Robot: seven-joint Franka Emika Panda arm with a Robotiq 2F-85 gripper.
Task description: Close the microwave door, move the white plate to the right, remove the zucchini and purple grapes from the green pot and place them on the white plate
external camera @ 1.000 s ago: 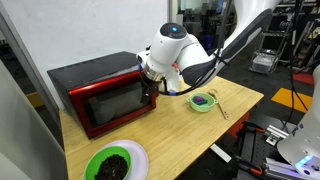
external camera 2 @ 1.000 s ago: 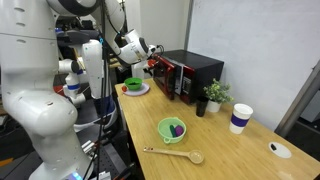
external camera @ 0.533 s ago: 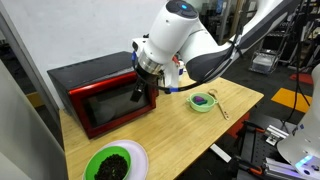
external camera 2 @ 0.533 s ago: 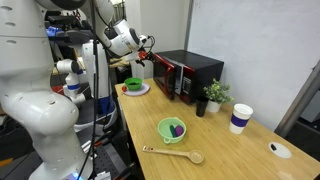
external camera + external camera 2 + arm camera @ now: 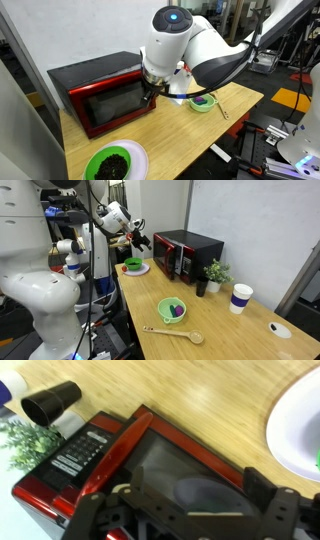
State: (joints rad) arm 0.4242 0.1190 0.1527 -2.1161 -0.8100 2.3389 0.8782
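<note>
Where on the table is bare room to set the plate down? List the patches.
Bare wood lies between the white plate and the green pot, in front of the microwave; another patch between pot and paper cup. Crowded: around the plant and dark cup beside the microwave.

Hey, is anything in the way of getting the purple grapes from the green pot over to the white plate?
Only bare table lies between green pot and white plate. But a bright green bowl sits on the plate, covering most of it.
</note>
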